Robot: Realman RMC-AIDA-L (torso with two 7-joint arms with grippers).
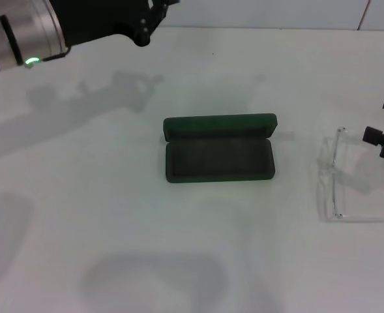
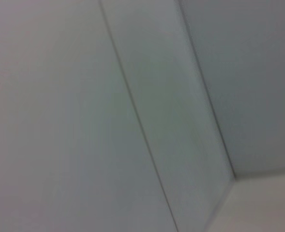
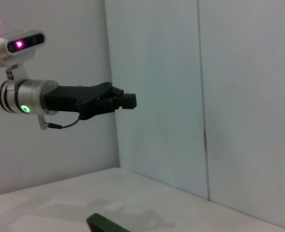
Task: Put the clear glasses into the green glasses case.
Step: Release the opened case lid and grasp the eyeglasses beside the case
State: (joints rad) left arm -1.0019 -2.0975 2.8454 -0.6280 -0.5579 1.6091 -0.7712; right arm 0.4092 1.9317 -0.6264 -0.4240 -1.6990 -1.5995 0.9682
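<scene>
The green glasses case (image 1: 219,156) lies open in the middle of the white table, lid standing at its far side, dark lining showing. A corner of the case (image 3: 106,224) also shows in the right wrist view. The clear glasses (image 1: 348,186) rest on the table to the right of the case, arms pointing right. My right gripper (image 1: 382,119) is open at the picture's right edge, just above and beside the glasses' far end, with nothing visibly held. My left gripper (image 3: 125,100) hangs high above the table's far left, away from both things.
The white table (image 1: 113,228) spreads around the case, with arm shadows on it. A pale panelled wall (image 3: 205,96) stands behind the table. The left wrist view shows only walls and a corner of the table.
</scene>
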